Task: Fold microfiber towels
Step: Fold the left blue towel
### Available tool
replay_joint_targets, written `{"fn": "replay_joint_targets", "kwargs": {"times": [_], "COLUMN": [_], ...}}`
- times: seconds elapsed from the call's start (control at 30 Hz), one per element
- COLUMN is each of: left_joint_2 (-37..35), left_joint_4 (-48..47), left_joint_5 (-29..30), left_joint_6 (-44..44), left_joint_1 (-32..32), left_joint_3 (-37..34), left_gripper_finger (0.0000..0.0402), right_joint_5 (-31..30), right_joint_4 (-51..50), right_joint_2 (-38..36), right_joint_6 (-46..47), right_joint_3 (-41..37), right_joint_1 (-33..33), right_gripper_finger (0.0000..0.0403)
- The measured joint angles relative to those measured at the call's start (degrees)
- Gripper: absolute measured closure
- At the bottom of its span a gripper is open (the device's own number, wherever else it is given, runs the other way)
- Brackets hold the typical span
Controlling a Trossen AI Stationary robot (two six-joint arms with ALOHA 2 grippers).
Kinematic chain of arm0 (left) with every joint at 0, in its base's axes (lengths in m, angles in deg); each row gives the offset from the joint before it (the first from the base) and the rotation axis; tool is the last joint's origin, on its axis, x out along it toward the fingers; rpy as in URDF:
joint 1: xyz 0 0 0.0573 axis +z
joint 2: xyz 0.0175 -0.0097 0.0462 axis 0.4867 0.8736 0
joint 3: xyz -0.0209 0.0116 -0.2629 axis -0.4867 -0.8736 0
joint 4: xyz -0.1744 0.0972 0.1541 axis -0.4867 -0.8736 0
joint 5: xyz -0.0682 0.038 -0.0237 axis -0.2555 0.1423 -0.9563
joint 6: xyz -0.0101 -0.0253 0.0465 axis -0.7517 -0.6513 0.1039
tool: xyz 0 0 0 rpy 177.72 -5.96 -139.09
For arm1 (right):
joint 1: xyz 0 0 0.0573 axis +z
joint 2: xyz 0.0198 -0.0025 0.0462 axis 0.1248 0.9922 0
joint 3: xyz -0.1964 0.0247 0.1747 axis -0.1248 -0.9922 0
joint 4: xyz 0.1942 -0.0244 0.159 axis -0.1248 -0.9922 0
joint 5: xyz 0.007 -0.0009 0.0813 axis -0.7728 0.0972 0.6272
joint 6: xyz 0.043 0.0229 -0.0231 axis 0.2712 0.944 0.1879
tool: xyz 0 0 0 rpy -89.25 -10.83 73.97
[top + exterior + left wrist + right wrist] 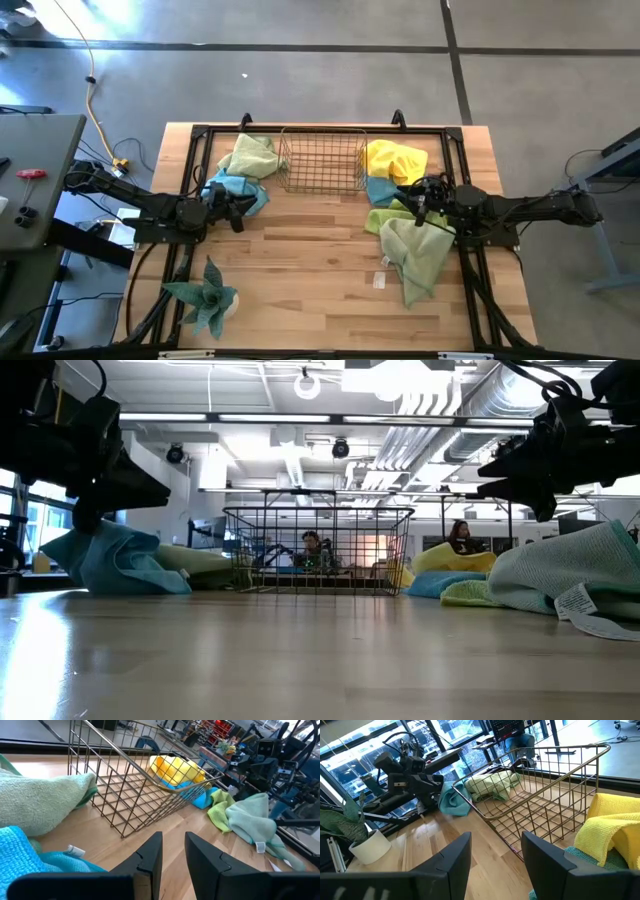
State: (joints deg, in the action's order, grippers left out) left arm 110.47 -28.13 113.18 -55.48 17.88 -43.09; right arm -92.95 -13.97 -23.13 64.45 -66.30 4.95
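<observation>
While I watch all four feeds from my desk, I list what the table (320, 280) carries:

Left gripper (226, 208): hangs at the table's left side, above the light blue towel; in its wrist view I see the fingers (150, 857) parted by a narrow gap, with nothing between them.

Right gripper (420, 203): hangs at the table's right side, above the heap of towels there; in its wrist view the fingers (452, 865) stand a fair way apart, holding nothing.

Light blue towel (240, 190): crumpled, left of the basket, just beside the pale green one.

Pale green towel, left (250, 155): bunched at the basket's left wall.

Wire basket (322, 160): copper-coloured, upright at the table's far middle; I see nothing inside it.

Yellow towel (395, 160): crumpled, touching the basket's right side.

Blue towel, right (380, 190): partly under the yellow one.

Lime green towel (385, 218): in front of that blue one, partly under the pale green towel.

Pale green towel, right (415, 255): the largest spread, reaching toward the near right edge.

Labels: a white sewn tag (578, 600) on the right pale green towel, its print too small for me to read; another white tag (75, 851) shows on the left blue towel, also unreadable.

Plant (205, 295): spiky, green, in a white pot at the near left.
</observation>
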Motion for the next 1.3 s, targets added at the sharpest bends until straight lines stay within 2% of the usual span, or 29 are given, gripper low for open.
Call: {"fn": "replay_joint_targets", "kwargs": {"times": [0.13,0.27,0.4,0.47,0.57,0.7,0.93,1.1,1.3], "left_joint_2": [0.0,0.0,0.0,0.0,0.0,0.0,0.0,0.0,0.0], "left_joint_4": [0.7,1.8,2.3,2.7,4.2,5.2,7.9,10.5,22.9], "left_joint_5": [-0.9,-3.9,-0.6,2.3,5.3,5.2,-1.3,-1.9,-8.5], "left_joint_6": [-1.4,-10.9,-20.9,-22.8,-23.3,-22.7,-20.9,-16.9,-8.2], "left_joint_1": [0.0,0.0,0.0,0.0,0.0,0.0,0.0,0.0,0.0], "left_joint_3": [0.0,0.0,0.0,0.0,0.0,0.0,0.0,0.0,0.0], "left_gripper_finger": [0.0328,0.0328,0.0328,0.0328,0.0328,0.0328,0.0328,0.0328,0.0328], "right_joint_5": [0.0,0.0,0.0,0.0,0.0,0.0,0.0,0.0,0.0], "right_joint_4": [0.0,0.0,0.0,0.0,0.0,0.0,0.0,0.0,0.0], "right_joint_2": [0.0,0.0,0.0,0.0,0.0,0.0,0.0,0.0,0.0], "right_joint_6": [0.0,0.0,0.0,0.0,0.0,0.0,0.0,0.0,0.0], "right_joint_3": [0.0,0.0,0.0,0.0,0.0,0.0,0.0,0.0,0.0], "right_joint_1": [0.0,0.0,0.0,0.0,0.0,0.0,0.0,0.0,0.0], "right_gripper_finger": [0.0236,0.0236,0.0236,0.0236,0.0236,0.0236,0.0236,0.0236,0.0236]}}
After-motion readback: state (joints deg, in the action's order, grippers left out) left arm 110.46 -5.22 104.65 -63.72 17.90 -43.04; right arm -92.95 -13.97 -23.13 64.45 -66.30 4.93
